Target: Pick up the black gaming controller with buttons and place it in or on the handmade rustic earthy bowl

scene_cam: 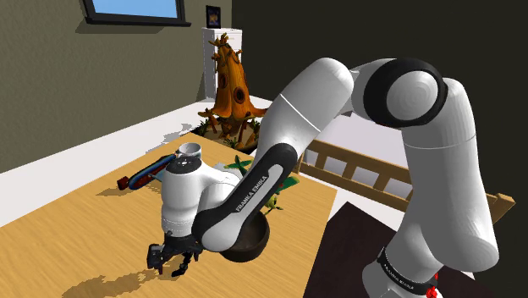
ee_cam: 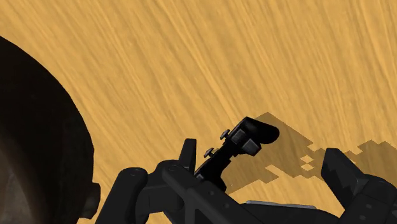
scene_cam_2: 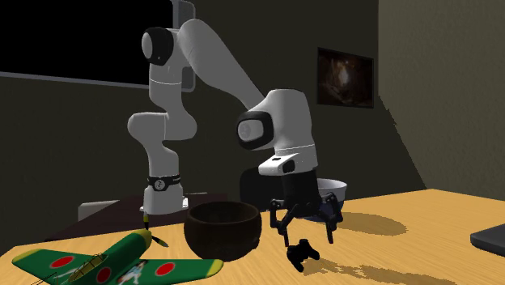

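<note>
Black controller [ee_cam: 245, 137] partly behind gripper [ee_cam: 261, 167]

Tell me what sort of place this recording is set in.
Probably a living room or study in a house: there is a wooden table, a framed wall picture, a window, and a toy plane lying out like an ornament.

White arm [scene_cam: 338, 93] folded over, pincer [scene_cam_2: 307, 238] pointing straight down, its 2 fingers [ee_cam: 343, 175] spread apart

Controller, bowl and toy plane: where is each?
Controller [ee_cam: 245, 141], wrist view, on its upper body.
Bowl [scene_cam_2: 222, 236], second exterior view, on its outer wall.
Toy plane [scene_cam_2: 81, 261], second exterior view, on its green wing.
</note>
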